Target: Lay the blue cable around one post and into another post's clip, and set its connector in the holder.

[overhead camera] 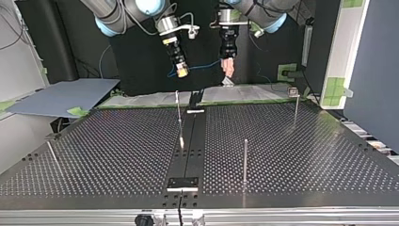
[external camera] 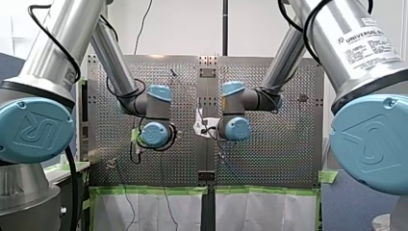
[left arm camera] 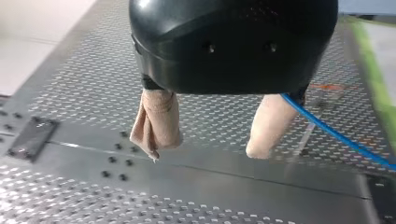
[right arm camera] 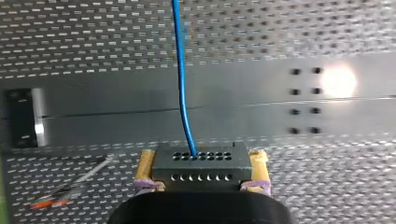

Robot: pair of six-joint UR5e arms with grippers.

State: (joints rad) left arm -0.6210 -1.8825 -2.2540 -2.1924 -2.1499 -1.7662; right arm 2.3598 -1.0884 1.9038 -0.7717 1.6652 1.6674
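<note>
Nearest in the front view, my left arm (external camera: pixel 36 127) and right arm (external camera: pixel 370 139) frame the table (external camera: pixel 288 159), reaching toward its middle. Top view: the right gripper (overhead camera: pixel 181 70) and left gripper (overhead camera: pixel 229 70) hang above the far edge, cable (overhead camera: pixel 202 67) sagging between them, posts (overhead camera: pixel 245 160) untouched. Left wrist view: fingers (left arm camera: pixel 156 123) apart, cable merely beside one. Right wrist view: pads (right arm camera: pixel 147 161) clamped on the connector (right arm camera: pixel 201 167). Unguided, that slack may miss the posts, and a snag could twist the connector loose.
</note>
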